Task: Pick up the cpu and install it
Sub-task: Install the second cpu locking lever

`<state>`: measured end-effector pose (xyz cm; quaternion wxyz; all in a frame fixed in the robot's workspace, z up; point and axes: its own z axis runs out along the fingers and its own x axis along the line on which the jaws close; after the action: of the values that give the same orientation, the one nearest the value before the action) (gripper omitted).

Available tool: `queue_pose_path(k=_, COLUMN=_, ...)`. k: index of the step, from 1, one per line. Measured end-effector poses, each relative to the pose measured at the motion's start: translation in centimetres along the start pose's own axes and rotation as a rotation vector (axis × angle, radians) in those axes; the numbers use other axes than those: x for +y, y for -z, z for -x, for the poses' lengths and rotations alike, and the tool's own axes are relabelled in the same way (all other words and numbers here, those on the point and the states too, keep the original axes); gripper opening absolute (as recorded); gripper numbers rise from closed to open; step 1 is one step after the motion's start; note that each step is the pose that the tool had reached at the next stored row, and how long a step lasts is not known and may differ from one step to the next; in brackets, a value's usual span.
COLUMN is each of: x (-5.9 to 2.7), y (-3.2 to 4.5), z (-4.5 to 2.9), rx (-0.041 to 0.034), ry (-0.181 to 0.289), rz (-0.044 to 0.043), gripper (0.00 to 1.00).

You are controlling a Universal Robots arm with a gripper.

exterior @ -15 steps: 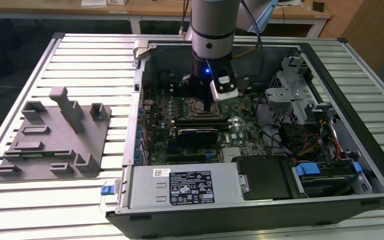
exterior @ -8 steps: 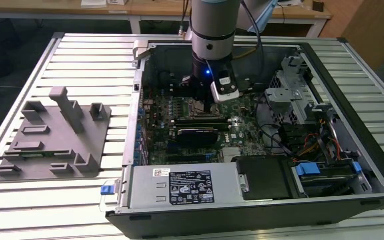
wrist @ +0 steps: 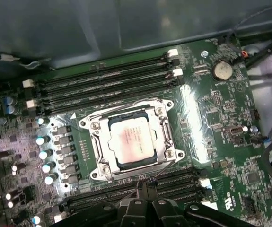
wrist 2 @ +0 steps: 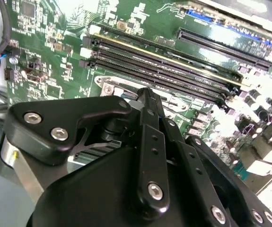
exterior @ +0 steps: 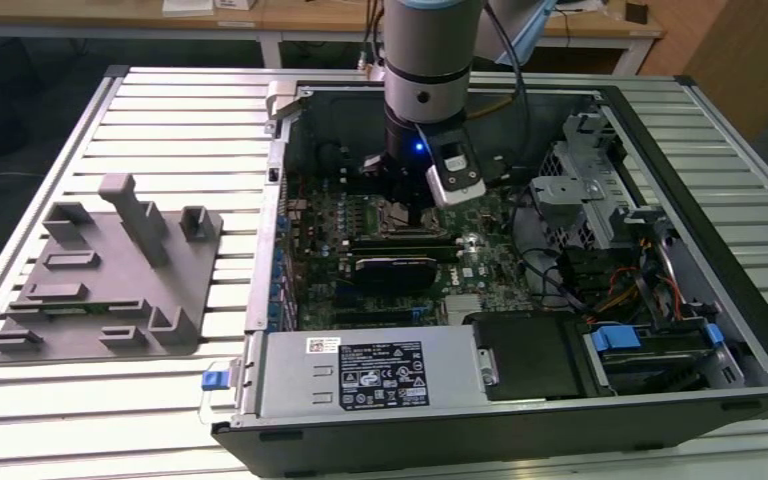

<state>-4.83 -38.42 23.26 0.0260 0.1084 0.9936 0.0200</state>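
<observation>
Jaws together, empty, just beside cpu seated in socket.

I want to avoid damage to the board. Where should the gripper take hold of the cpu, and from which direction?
Probably from straight above, on two opposite edges of the cpu. It lies flat in the socket frame, so only its silvery top is exposed; the frame's metal bars crowd its sides. The gripper sits just beside the frame.
</observation>
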Motion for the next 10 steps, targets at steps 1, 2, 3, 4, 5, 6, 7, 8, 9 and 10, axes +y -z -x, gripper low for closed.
queue_pose_path(k=1, x=0.00, y=-0.02, z=0.00, rx=0.0007, ry=0.017, rz=0.0007, gripper=0.11)
queue_pose_path(k=2, x=-0.01, y=-0.03, z=-0.01, rx=0.0015, ry=0.034, rz=0.0014, gripper=0.11)
queue_pose_path(k=3, x=-0.01, y=-0.05, z=-0.01, rx=0.0023, ry=0.051, rz=0.0023, gripper=0.11)
queue_pose_path(k=4, x=-0.01, y=-0.08, z=-0.01, rx=0.0030, ry=0.068, rz=0.0032, gripper=0.11)
queue_pose_path(k=5, x=-0.01, y=-0.09, z=-0.01, rx=0.0037, ry=0.082, rz=0.0038, gripper=0.11)
queue_pose_path(k=6, x=-0.03, y=-0.11, z=-0.02, rx=0.0042, ry=0.092, rz=0.0042, gripper=0.11)
queue_pose_path(k=7, x=-0.06, y=-0.13, z=-0.05, rx=0.0045, ry=0.100, rz=0.0046, gripper=0.11)
queue_pose_path(k=8, x=-0.08, y=-0.16, z=-0.10, rx=0.0047, ry=0.106, rz=0.0049, gripper=0.11)
queue_pose_path(k=9, x=-0.10, y=-0.19, z=-0.17, rx=0.0049, ry=0.109, rz=0.0051, gripper=0.11)
queue_pose_path(k=10, x=-0.14, y=-0.21, z=-0.29, rx=0.0051, ry=0.112, rz=0.0052, gripper=0.11)
